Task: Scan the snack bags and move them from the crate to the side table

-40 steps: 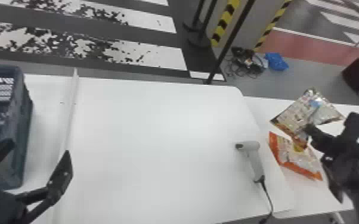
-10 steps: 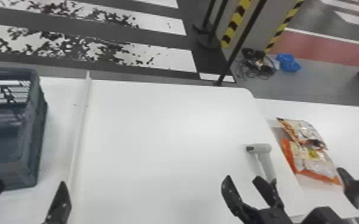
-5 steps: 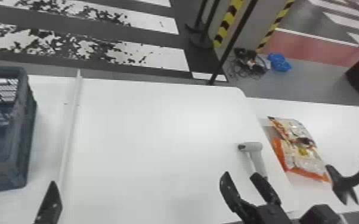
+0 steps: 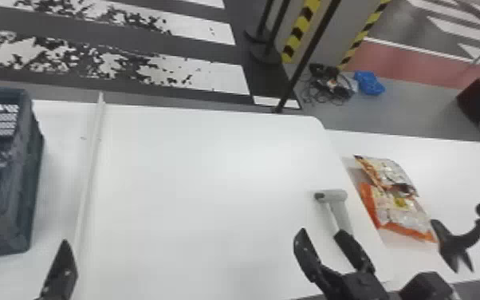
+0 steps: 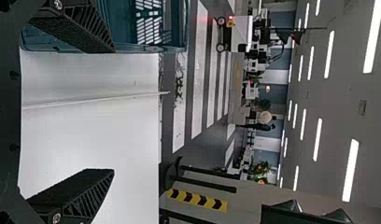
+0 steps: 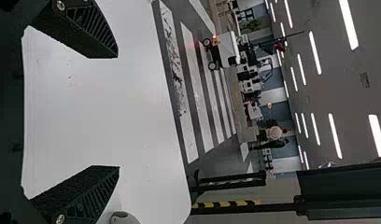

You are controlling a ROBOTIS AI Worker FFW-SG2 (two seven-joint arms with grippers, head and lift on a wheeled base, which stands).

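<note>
The right gripper [image 4: 320, 234], fingers spread, hangs near the handheld scanner [image 4: 335, 195]; the left gripper [image 4: 19, 244], fingers parted, well apart from it.

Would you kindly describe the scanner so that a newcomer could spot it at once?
Start at the large white table and go to its right-hand end, near the side table. There lies a pale grey, pistol-shaped scanner. The neighbouring snack bags are printed and partly orange.

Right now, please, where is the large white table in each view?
Head view: the large white table lies centrally, left of the side table.
Left wrist view: between the left gripper's fingers.
Right wrist view: between the right gripper's fingers.
Shared landmark: white floor stripes beyond the table.
</note>
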